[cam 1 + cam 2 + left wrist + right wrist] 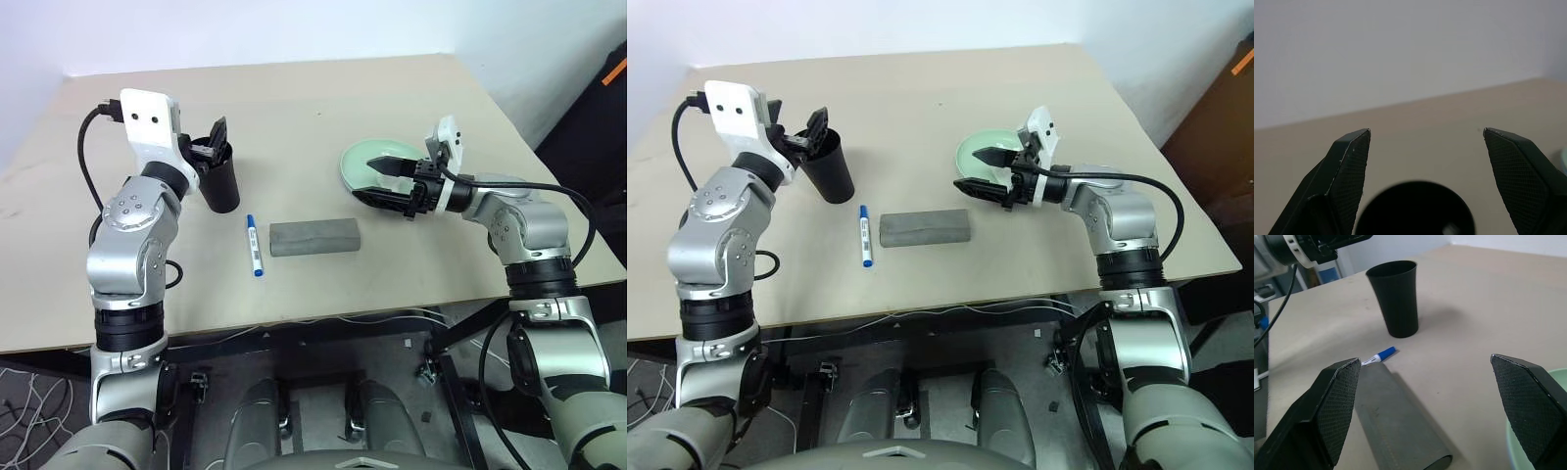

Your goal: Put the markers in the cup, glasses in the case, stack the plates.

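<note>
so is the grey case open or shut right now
Shut. The grey case lies flat on the table with its lid down, a closed block beside the blue-capped marker; no glasses are visible on it.

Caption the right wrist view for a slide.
Open right pincer above the grey case, with the black cup and a blue-capped marker beyond on the table.

One cup (219, 181), one blue-capped marker (254, 245), one grey case (314, 237), one mint plate (364, 162)
</note>
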Available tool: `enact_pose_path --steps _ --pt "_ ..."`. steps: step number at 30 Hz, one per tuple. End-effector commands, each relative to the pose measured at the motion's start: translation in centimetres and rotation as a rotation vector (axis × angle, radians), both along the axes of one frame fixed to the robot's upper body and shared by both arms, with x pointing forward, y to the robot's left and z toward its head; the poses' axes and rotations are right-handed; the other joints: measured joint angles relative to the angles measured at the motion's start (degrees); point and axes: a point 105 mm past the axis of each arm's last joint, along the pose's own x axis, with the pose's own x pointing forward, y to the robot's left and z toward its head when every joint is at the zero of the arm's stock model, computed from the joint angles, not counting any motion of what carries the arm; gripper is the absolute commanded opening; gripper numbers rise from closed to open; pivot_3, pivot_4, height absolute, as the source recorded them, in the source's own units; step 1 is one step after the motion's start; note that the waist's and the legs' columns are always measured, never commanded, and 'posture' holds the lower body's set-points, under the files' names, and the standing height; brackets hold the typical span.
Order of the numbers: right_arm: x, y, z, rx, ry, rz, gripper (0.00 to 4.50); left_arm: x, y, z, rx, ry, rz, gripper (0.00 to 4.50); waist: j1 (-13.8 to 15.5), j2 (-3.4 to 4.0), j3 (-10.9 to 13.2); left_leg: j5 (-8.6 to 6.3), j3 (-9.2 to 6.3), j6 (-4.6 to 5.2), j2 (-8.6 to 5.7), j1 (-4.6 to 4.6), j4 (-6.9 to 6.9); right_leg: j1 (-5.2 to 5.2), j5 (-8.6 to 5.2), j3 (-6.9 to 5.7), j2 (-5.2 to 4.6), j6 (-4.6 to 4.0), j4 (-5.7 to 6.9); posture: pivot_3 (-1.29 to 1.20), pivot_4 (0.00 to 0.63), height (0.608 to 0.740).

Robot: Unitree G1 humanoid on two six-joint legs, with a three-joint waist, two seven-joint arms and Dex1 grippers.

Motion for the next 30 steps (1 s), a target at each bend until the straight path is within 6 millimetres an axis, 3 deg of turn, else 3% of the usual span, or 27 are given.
enact_pose_path --steps 1,5,11,15,21,26,30 --pt "-0.6 0.4 1.7 0.004 -0.071 0.062 4.50 -1.7 -1.1 0.1 0.045 0.064 -0.097 3.86 -0.1 0.00 0.0 -0.01 0.00 -0.01 0.00 0.02 0.00 0.01 0.00 0.00 0.00 0.00 0.00 0.00 0.150 0.701" --pt "-1.6 0.7 2.5 0.042 -0.080 0.137 4.50 -2.8 -1.8 -0.6 0.027 0.174 -0.127 3.86 -0.1 0.00 0.0 -0.03 -0.04 -0.06 0.00 0.03 0.00 0.01 0.00 0.00 0.02 -0.01 0.01 0.00 0.150 0.701" --pt "-0.5 0.8 2.0 0.004 -0.094 0.079 4.50 -4.2 -4.0 -3.2 0.068 0.362 -0.144 3.86 0.0 0.00 0.0 -0.06 -0.05 -0.10 -0.01 0.03 0.02 0.05 -0.01 0.00 0.00 -0.02 -0.01 0.00 0.150 0.701" --pt "-0.3 0.7 2.0 0.001 -0.094 0.069 4.50 -4.4 -3.9 -5.3 0.121 0.514 -0.064 3.86 0.0 -0.01 0.0 -0.05 -0.09 -0.10 -0.01 0.04 0.03 0.04 -0.01 0.00 0.04 -0.02 0.01 0.00 0.150 0.701" --pt "-0.3 0.4 1.6 -0.011 -0.088 0.056 4.50 -4.3 -3.4 -6.1 0.092 0.558 -0.025 3.86 0.0 -0.01 0.0 -0.04 -0.10 -0.12 -0.01 0.04 0.03 0.03 0.00 0.00 0.04 -0.02 0.01 0.00 0.150 0.701" --pt "-0.2 0.3 1.4 -0.015 -0.089 0.047 4.50 -4.4 -2.7 -9.4 0.112 0.685 0.004 3.86 -0.1 -0.01 0.0 -0.05 -0.11 -0.13 -0.01 0.05 0.03 0.03 0.00 0.01 0.04 -0.02 0.01 0.00 0.150 0.701" --pt "-0.2 0.1 1.3 -0.020 -0.090 0.039 4.50 -4.6 -3.3 -10.2 0.100 0.718 -0.029 3.86 0.1 -0.02 0.0 -0.05 -0.11 -0.13 0.00 0.04 0.03 0.01 -0.01 0.01 0.03 -0.03 0.01 0.00 0.150 0.701"
